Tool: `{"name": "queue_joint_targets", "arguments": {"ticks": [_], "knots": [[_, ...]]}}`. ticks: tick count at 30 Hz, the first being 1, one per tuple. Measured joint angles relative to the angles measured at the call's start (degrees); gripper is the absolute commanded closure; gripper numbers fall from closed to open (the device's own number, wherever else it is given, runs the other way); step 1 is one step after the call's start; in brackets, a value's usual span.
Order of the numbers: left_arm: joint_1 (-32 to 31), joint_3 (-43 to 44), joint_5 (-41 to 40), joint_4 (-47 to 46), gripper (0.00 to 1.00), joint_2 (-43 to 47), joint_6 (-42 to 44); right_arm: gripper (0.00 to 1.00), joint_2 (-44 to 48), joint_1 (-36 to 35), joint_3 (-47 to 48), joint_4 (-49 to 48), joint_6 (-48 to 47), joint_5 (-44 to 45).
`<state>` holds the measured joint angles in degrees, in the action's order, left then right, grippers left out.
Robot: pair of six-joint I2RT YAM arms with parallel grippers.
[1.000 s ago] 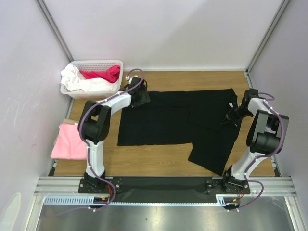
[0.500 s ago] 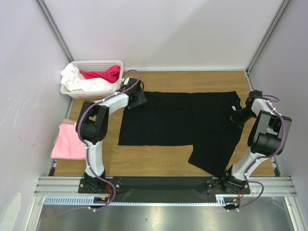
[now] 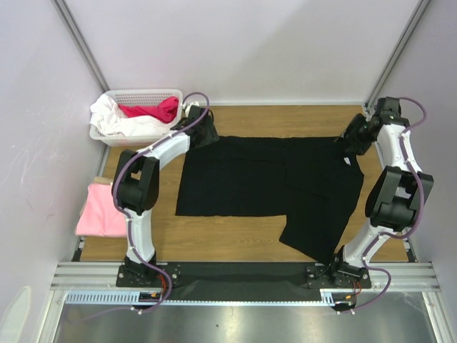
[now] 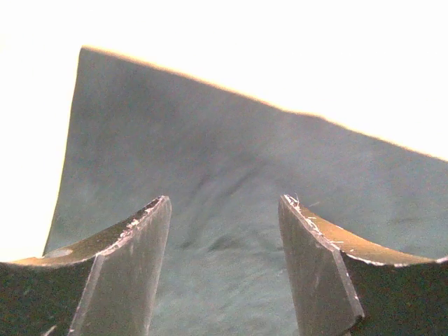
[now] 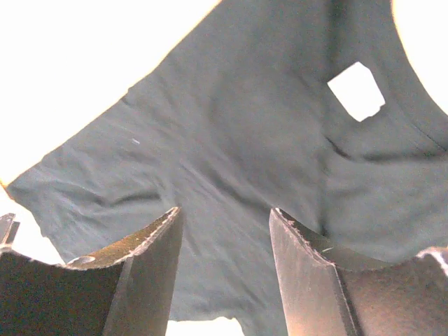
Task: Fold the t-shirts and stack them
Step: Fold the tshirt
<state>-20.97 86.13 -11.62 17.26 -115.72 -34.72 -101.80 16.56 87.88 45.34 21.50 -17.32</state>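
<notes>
Basket first: a white plastic lattice basket (image 3: 136,95) stands at the far left corner of the wooden table (image 3: 235,246). It holds a crumpled white cloth (image 3: 114,123) with a magenta cloth (image 3: 156,111) lying on top.

A large black cloth t-shirt (image 3: 250,182) lies spread across the middle of the table, and one part of it slants toward the near right. A light pink t-shirt (image 3: 103,211) lies folded at the table's left edge, well apart from the black one.

Only the overhead view takes in the basket, the pink shirt and the black shirt's whole outline. The right wrist view adds a small white label (image 5: 357,91) on the black cloth. The left wrist view shows a straight edge and corner of that cloth.

The left gripper (image 3: 207,132) (image 4: 224,210) is over the shirt's far left corner, and the right gripper (image 3: 350,139) (image 5: 224,217) is over its far right corner. Both have their fingers spread apart with nothing between them, and black cloth shows in the gap below.
</notes>
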Motion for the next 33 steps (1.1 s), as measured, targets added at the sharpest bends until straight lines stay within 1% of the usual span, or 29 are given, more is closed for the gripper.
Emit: {"name": "queue_joint_targets", "arguments": {"ticks": [3,7,8,12,13,21,28,33], "knots": [[0.00,1.81,0.72,-2.27,0.34,-0.02,-0.07,0.45,-2.03,-1.77,0.66,-4.63,1.60,-0.35],[0.02,2.80,1.92,-5.33,0.37,-1.11,-1.97,0.52,-9.79,-3.34,1.14,-10.47,3.54,-0.48],[0.04,3.17,2.34,-5.79,0.37,-1.77,-2.43,0.54,-12.17,-3.45,1.86,-10.97,3.82,-0.39],[0.31,4.44,3.48,-6.43,0.42,-4.87,-4.00,0.55,-19.47,-3.45,4.55,-12.68,3.96,0.72],[0.46,4.44,3.87,-6.49,0.45,-5.51,-4.50,0.56,-20.52,-3.45,5.25,-12.76,3.96,1.09],[2.54,4.44,5.92,-6.49,0.56,-7.87,-8.96,0.59,-22.23,-3.45,8.59,-14.53,3.74,2.51],[4.13,4.44,7.56,-6.45,0.58,-9.79,-12.92,0.60,-26.93,-3.30,11.85,-15.47,3.74,3.30],[5.33,4.81,8.83,-6.32,0.58,-10.75,-15.04,0.60,-29.81,-2.80,16.46,-15.28,3.74,3.34]]}}
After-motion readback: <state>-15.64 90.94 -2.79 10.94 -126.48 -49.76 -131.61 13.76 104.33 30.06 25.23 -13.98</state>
